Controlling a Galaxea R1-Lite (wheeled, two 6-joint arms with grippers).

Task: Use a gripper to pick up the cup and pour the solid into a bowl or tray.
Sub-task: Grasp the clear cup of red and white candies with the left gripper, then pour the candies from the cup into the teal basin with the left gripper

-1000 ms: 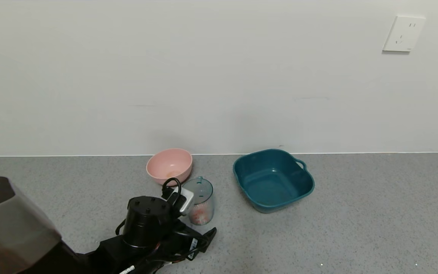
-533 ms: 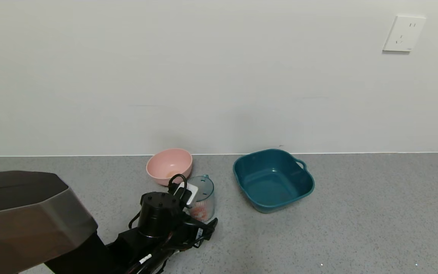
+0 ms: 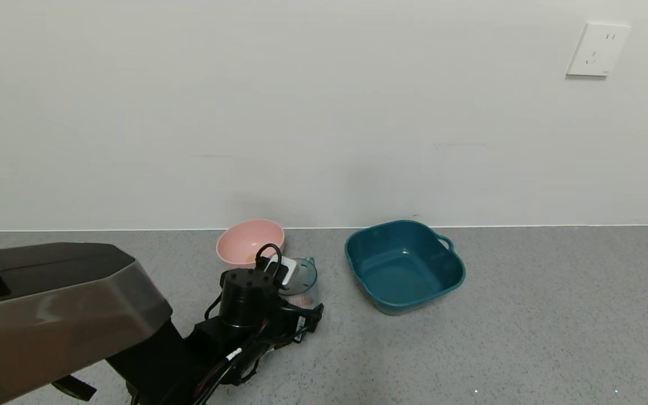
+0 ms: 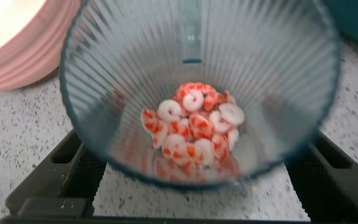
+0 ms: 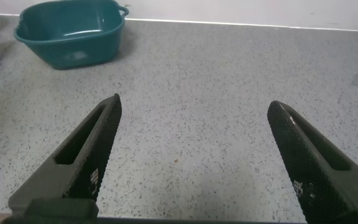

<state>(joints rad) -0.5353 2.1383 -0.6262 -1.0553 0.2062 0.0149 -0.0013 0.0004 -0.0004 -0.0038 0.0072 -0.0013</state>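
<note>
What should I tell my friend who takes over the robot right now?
Left tool: at the cup, one finger on each side of it in the left wrist view; it is open, not squeezing yet.
Right tool: open, holding nothing, parked over bare counter to the side.
The cup stands by the pink bowl, with the red-and-white pieces all in its bottom.
The teal basin sits to the cup's right, nothing in it.
Done: the left tool has reached the cup.
Left: grip, lift, carry to the basin, tip the pieces in.
</note>
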